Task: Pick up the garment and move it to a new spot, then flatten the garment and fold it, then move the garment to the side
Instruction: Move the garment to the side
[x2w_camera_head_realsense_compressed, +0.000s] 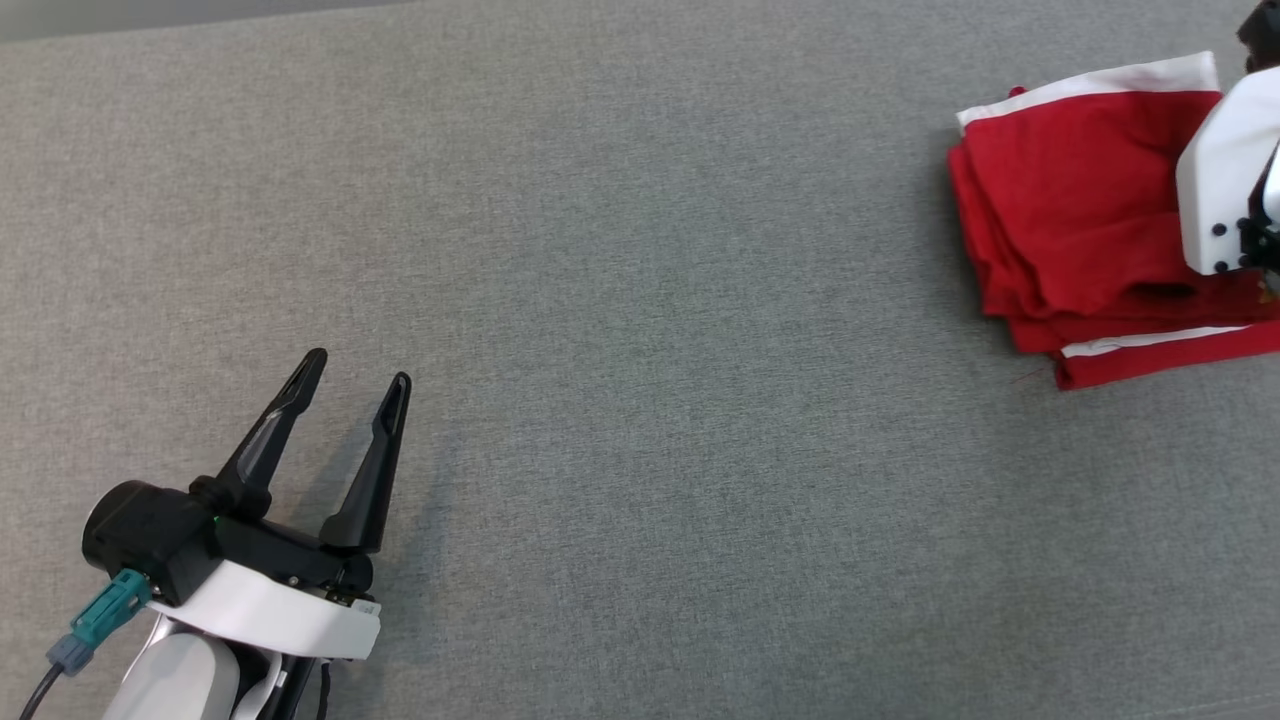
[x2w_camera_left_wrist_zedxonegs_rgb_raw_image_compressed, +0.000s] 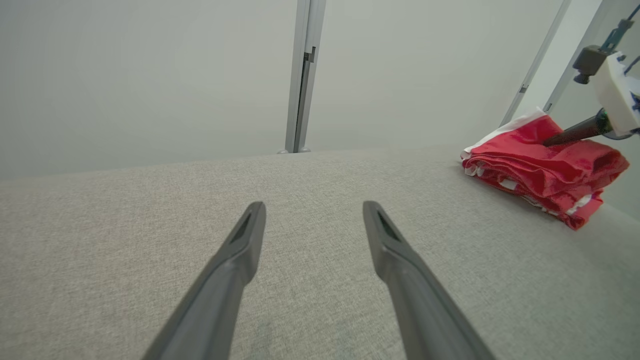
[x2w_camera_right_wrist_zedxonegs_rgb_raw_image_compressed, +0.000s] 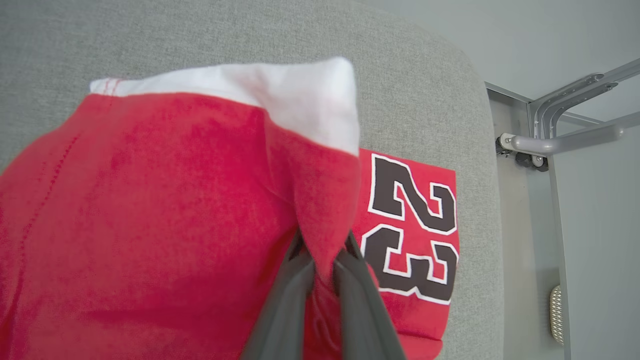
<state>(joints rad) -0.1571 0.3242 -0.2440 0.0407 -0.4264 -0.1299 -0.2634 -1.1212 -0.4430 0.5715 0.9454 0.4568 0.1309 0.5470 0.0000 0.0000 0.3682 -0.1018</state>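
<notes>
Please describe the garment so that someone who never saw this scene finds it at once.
On the grey surface, look to the far right side. A folded red garment lies there, pinched by the right gripper. White trim and a black number 23 set it apart.

One garment is present. Two grippers are present: the left gripper, well apart from the garment, and the right gripper, at the garment. One grey table lies beneath the garment.
</notes>
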